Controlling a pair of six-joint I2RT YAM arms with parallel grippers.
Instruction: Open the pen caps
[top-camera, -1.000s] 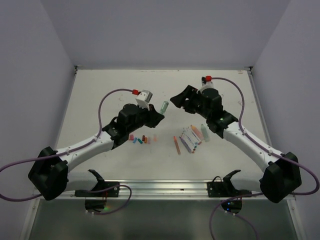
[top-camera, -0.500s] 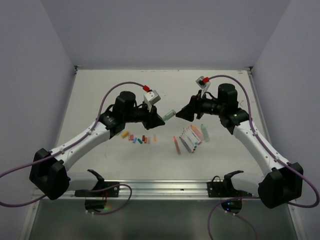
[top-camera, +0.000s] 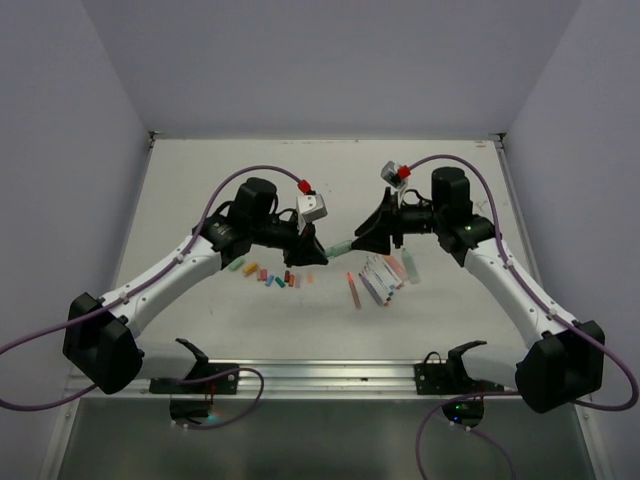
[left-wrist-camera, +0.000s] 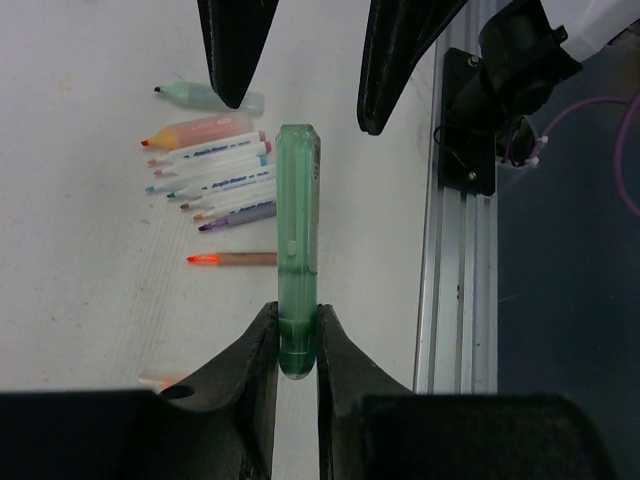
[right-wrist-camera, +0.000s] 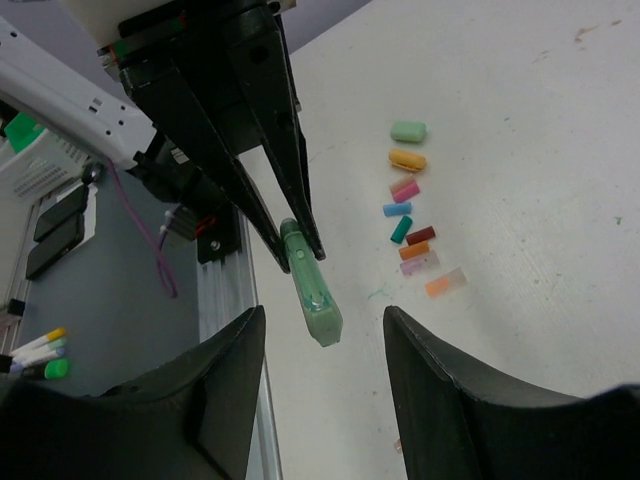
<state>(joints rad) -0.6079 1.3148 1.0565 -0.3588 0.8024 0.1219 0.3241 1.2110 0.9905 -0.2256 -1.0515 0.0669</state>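
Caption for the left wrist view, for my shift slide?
Left tool pinches a green highlighter by one end, aimed at the open right tool; uncapped pens lie on the table.

The bottom end of the green pen (left-wrist-camera: 298, 230) is buried between my left fingers (left-wrist-camera: 250, 370). My right fingers (right-wrist-camera: 440, 400) run off the lower edge of their own camera's picture. Lettering on the white pens (left-wrist-camera: 222, 156) is too small to read.
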